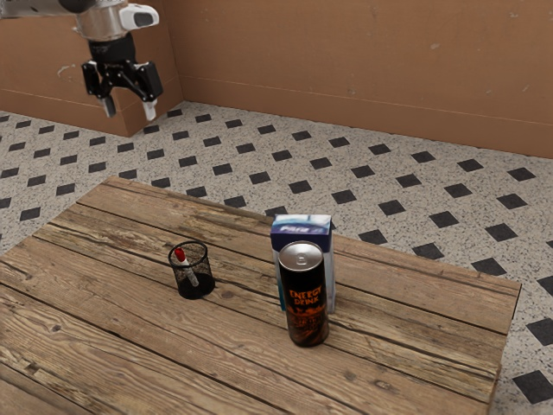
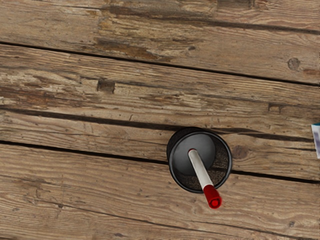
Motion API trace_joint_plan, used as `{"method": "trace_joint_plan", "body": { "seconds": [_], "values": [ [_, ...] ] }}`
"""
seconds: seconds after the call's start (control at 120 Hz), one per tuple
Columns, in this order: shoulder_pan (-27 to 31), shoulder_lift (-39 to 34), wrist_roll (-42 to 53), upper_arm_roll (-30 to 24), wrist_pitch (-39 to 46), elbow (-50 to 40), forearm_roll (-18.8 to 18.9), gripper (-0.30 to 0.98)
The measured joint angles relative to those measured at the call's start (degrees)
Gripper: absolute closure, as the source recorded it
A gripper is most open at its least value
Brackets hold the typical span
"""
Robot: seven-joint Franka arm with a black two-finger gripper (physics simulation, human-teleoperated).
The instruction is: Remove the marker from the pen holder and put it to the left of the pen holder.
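None of the task is showing as done: reaching, gripping, lifting out and setting down are all remaining, so the job, I judge, is only beginning. The arm (image 1: 106, 22) is reaching in from the exterior view's upper left, and its gripper (image 1: 129, 111) is hanging high, well apart from everything on the table, with its two fingers standing apart and holding nothing. Below, the pen holder (image 1: 200, 289) is standing upright, and the marker (image 2: 201, 170) is resting inside it, tilted, its foot sitting on the holder's floor and its red end (image 2: 213, 197) leaning out over the rim. The next move is probably calling for a descent onto that end, and the slant is likely making a straight grip awkward.

Around this, a brown wall (image 1: 346, 60) is closing off the room, and a speckled floor with dark diamonds (image 1: 320, 162) is spreading beneath. The table (image 1: 104, 320) is showing worn planks and dark seams. On it a box (image 1: 289, 238) is standing behind a drink can (image 1: 304, 281), and a small knot (image 2: 294, 63) is marking the wood
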Motion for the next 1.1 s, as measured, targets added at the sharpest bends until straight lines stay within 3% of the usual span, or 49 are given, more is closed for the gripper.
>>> {"method": "trace_joint_plan", "body": {
  "seconds": [0.267, 0.475, 0.633, 0.825, 1.1],
  "values": [
    [-0.03, 0.47, 0.71, -1.67, 3.55, -0.93, 0.23, 0.0],
    [-0.28, -1.37, 1.09, -6.67, 18.45, -24.0, 2.48, 0.0],
    [-0.36, -3.23, 1.29, -8.98, 27.96, -31.28, 3.29, 0.0],
    [-0.39, -14.04, 2.08, -10.05, 44.23, -53.75, 5.07, 0.0],
    [-0.33, -16.05, 5.96, -10.05, 66.44, -66.22, 5.18, 0.0]
  ]
}}
